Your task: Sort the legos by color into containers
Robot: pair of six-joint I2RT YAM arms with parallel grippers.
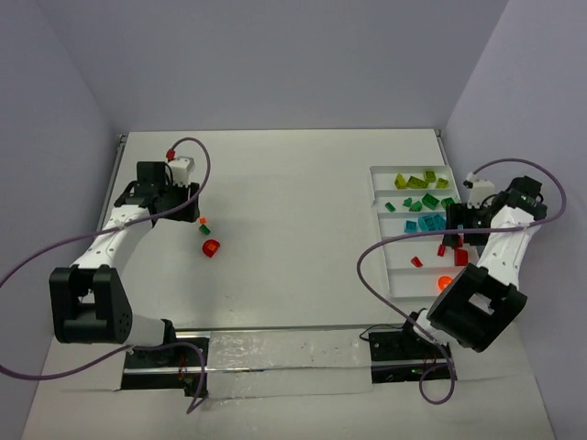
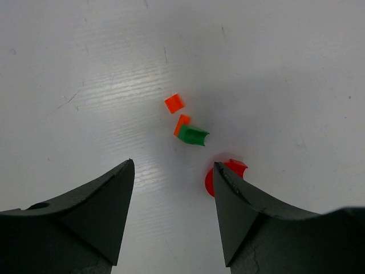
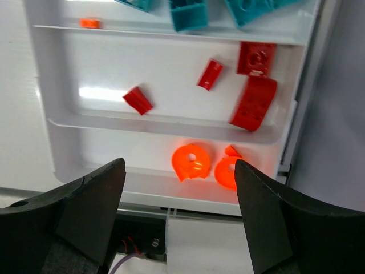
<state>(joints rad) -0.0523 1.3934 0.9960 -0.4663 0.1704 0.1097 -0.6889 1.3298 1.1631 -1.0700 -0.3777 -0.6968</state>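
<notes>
Loose legos lie on the table at the left: an orange square, an orange piece touching a dark green piece, and a red round piece; the red one also shows in the top view. My left gripper is open and empty just above them, its right finger hiding part of the red piece. The white tray holds lime, dark green, teal, red and orange legos in separate compartments. My right gripper is open and empty over the tray's near end.
A small orange piece lies in the teal compartment. The side wall stands close to the right of the tray. A cable loops over the left arm. The arm bases sit at the near edge.
</notes>
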